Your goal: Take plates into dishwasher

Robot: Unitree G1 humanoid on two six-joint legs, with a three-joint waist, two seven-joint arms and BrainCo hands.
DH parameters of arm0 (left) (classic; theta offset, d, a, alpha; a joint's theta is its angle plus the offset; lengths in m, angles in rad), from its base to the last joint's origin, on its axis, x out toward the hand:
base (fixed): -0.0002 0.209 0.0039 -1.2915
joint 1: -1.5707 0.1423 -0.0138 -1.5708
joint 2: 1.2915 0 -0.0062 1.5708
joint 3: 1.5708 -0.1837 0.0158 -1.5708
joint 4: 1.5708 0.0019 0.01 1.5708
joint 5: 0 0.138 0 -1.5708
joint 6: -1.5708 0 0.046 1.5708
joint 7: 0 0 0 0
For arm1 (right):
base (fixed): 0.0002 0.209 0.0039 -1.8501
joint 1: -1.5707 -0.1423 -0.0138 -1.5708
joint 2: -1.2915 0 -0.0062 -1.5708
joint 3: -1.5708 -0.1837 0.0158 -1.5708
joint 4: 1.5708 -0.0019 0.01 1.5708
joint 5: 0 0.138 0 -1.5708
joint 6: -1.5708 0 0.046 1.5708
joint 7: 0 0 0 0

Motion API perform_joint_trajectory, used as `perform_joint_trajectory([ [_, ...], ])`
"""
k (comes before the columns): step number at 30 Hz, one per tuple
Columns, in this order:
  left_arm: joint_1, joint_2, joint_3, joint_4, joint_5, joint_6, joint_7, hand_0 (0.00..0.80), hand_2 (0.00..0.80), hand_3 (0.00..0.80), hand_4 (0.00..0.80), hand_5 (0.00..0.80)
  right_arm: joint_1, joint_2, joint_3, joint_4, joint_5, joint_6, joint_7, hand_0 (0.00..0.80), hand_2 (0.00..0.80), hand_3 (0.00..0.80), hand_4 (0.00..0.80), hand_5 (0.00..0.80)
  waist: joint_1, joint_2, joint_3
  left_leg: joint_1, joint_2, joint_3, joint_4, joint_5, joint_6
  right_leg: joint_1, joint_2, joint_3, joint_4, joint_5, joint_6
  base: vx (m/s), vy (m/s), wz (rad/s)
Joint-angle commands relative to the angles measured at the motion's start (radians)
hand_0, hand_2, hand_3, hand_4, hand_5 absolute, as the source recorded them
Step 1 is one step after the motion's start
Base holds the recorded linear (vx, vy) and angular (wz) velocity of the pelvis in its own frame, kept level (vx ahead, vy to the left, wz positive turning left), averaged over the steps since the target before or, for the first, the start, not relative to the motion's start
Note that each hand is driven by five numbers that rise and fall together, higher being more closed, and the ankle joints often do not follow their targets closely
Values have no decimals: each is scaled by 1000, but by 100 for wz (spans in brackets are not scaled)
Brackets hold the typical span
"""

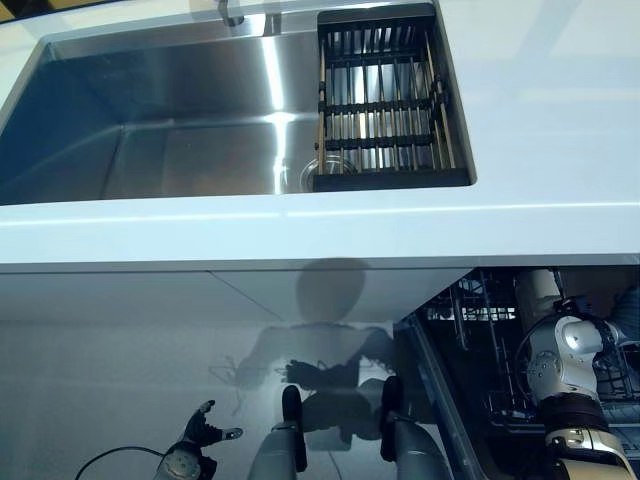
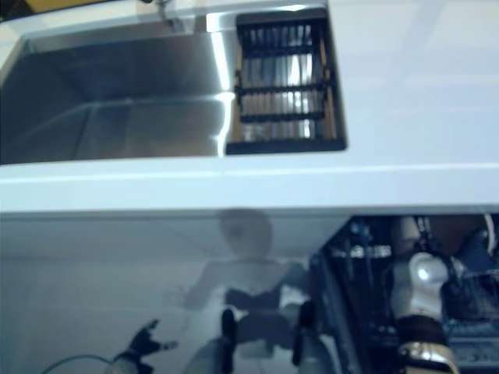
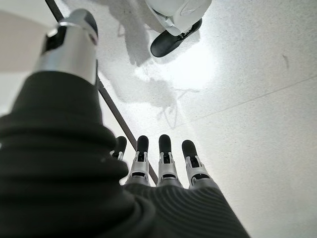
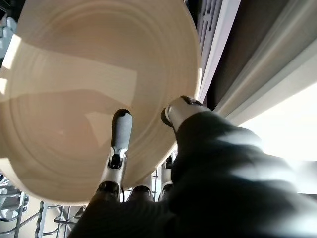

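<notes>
Holding a big cream plate (image 4: 99, 89) in our right hand (image 4: 148, 193), we have one finger flat on its face and the thumb hooked on its rim, so the hand grips it. We keep the plate down low on the right, over the wire rack (image 1: 490, 360) of the open dishwasher (image 1: 450, 330), which sits under the white worktop (image 1: 540, 130). Our left hand (image 1: 205, 428) hangs low on the left, near the pale floor (image 3: 247, 89), with its fingers straight and nothing in it. Up on the worktop we see a shiny steel sink (image 1: 180, 120) with a black drying rack (image 1: 385, 100) set in its right end
</notes>
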Motion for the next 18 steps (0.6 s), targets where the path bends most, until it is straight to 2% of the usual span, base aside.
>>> perform_joint_trajectory([
  [1, 5, 22, -20, -14, -9, -12, 21, 0, 0, 0, 0, 0, -6, -9, 20, 6, 18, -34, 18, 800, 800, 800, 800, 800, 25, -7, -26, -50, -29, 31, -53, 101, 66, -9, 15, 12, 90, -59, 11, -34, 15, -2],
  [12, -17, 28, -25, -45, -26, 3, 35, 0, 0, 0, 0, 0, -9, 10, 53, 46, 41, -38, 52, 800, 800, 800, 800, 800, 24, 2, -15, -73, -32, 38, -72, 114, 69, -41, 9, 20, 95, -52, 20, -43, 19, -3],
  [13, -18, 29, -26, -46, -29, 4, 36, 0, 0, 0, 0, 0, -10, 12, 55, 47, 40, -38, 48, 772, 772, 772, 772, 772, 24, 3, -15, -74, -32, 38, -74, 115, 68, -42, 9, 21, 95, -52, 21, -42, 19, 0],
  [14, -18, 30, -26, -46, -30, 4, 36, 0, 0, 0, 0, 0, -9, 14, 57, 48, 41, -40, 44, 649, 649, 649, 649, 649, 24, 4, -14, -76, -32, 38, -76, 115, 68, -45, 8, 21, 95, -52, 22, -40, 18, 0],
  [16, -18, 31, -24, -43, -31, 3, 38, 0, 0, 0, 0, 0, -7, 15, 59, 49, 42, -42, 41, 521, 521, 521, 521, 521, 23, 4, -14, -77, -33, 40, -78, 117, 68, -47, 7, 21, 95, -51, 23, -33, 13, 0],
  [17, -18, 32, -21, -45, -31, 6, 39, 0, 0, 0, 0, 0, -3, 18, 59, 46, 47, -46, 43, 257, 257, 257, 257, 257, 24, 4, -14, -80, -33, 41, -80, 118, 68, -48, 6, 21, 94, -50, 24, -34, 7, 0],
  [18, -18, 33, -19, -45, -31, 5, 39, 0, 0, 0, 0, 0, -4, 19, 60, 45, 47, -49, 40, 66, 66, 66, 66, 66, 24, 5, -14, -82, -32, 42, -80, 119, 67, -49, 5, 20, 93, -49, 24, -37, 6, 1],
])
